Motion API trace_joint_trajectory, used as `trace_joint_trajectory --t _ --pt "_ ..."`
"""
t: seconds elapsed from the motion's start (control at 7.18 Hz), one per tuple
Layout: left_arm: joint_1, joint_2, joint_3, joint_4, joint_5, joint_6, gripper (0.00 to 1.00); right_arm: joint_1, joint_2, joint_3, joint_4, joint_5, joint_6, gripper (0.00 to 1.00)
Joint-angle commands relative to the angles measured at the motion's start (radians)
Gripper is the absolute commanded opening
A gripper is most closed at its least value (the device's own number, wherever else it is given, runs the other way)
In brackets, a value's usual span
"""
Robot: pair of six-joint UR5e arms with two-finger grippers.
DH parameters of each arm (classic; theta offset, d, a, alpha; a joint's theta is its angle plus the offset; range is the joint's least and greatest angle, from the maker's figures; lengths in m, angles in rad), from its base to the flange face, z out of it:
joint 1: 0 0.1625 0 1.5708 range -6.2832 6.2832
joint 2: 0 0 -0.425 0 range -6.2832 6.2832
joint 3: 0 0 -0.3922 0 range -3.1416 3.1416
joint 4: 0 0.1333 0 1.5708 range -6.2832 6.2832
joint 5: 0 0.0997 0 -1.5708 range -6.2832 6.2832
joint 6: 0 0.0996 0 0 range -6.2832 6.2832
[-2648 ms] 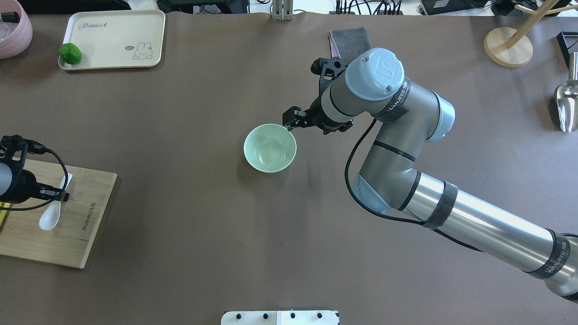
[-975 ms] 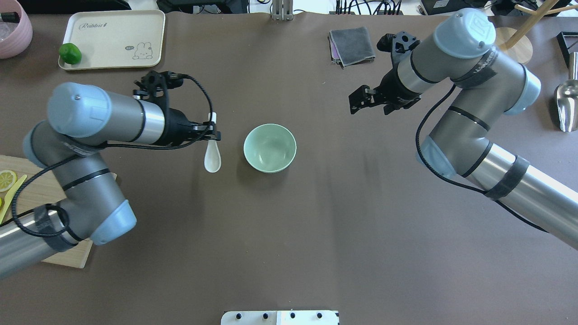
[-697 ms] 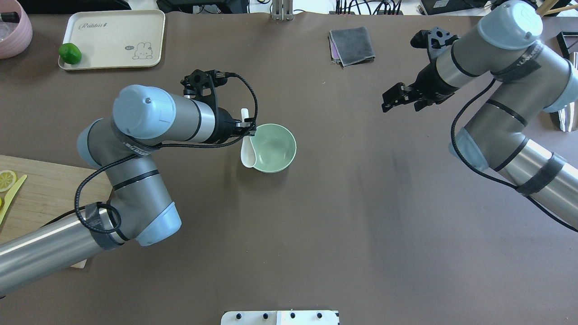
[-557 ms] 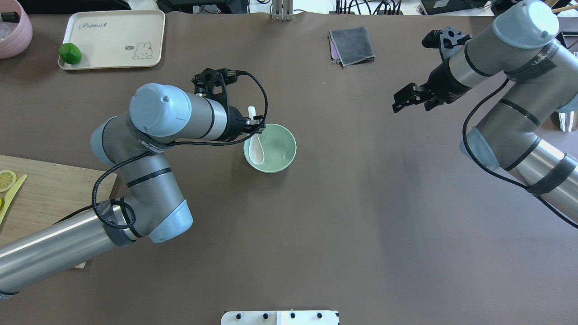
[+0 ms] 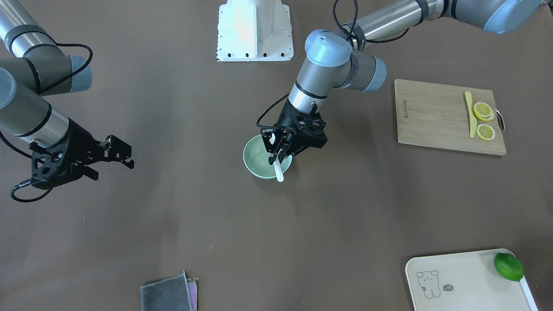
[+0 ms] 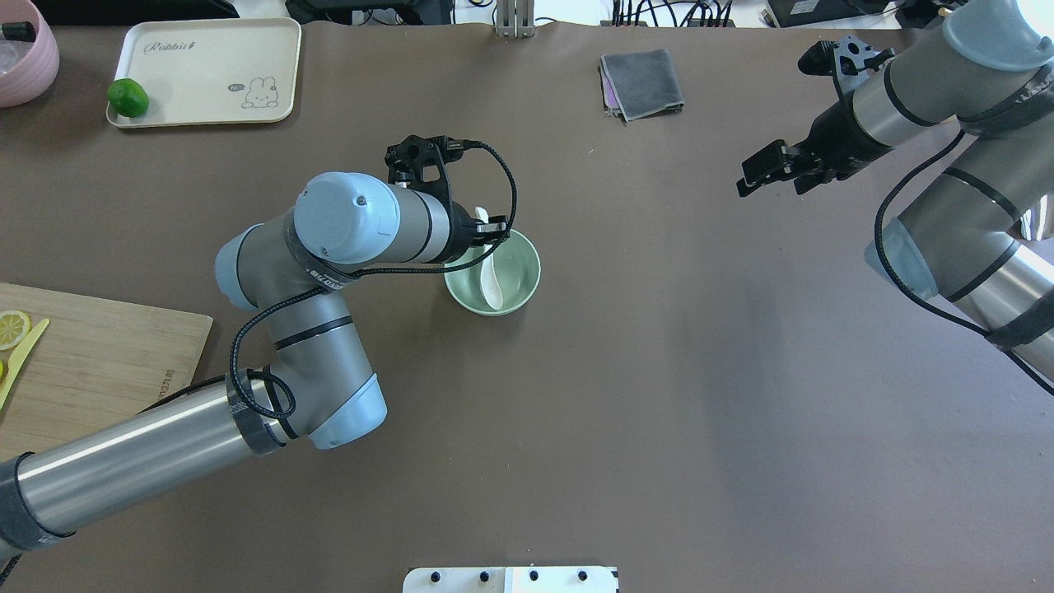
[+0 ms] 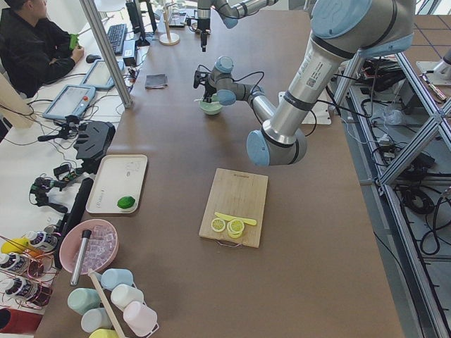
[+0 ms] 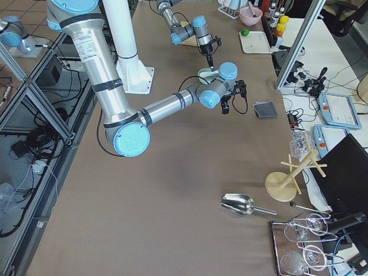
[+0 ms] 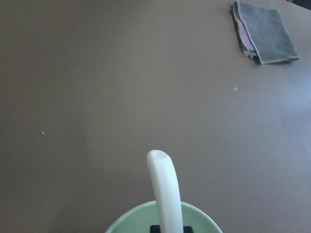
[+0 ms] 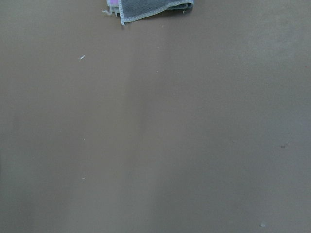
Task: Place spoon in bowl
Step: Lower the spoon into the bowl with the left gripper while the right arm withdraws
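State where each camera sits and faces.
Front-facing: across the table, facing the robot's base; both arms.
Overhead: above the table, looking down; both arms.
Exterior left: table's left end; left arm nearest.
Exterior right: right end; right arm nearest.
Left wrist: over spoon and bowl.
Right wrist: over table; no robot parts.
Both wrists share the grey cloth.

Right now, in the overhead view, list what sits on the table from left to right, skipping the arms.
In order: pink bowl → wooden cutting board with lemon slices → cream rabbit tray with a lime on its left end → mint-green bowl with the white spoon dipping into it → gray cloth.
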Motion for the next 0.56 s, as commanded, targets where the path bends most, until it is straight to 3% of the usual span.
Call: trace_joint_trajectory --t 0.0,0.14,0.28,0.42 --pt "0.022 -0.004 -0.004 0.01 0.003 0.005 0.97 0.01 0.009 -0.005 -0.007 0.004 -0.001 1.0" --pt "0.013 0.003 -0.037 0.045 0.0 0.012 0.97 0.039 0.012 -0.008 -0.019 0.011 -0.007 1.0" --pt "-0.036 0.008 -0.13 0.209 -0.036 0.072 0.97 0.1 0.003 -0.011 -0.026 0.044 -0.036 1.0" --pt "-0.073 0.031 -0.288 0.416 -0.05 0.27 0.97 0.161 -0.003 -0.004 -0.066 0.079 -0.119 1.0"
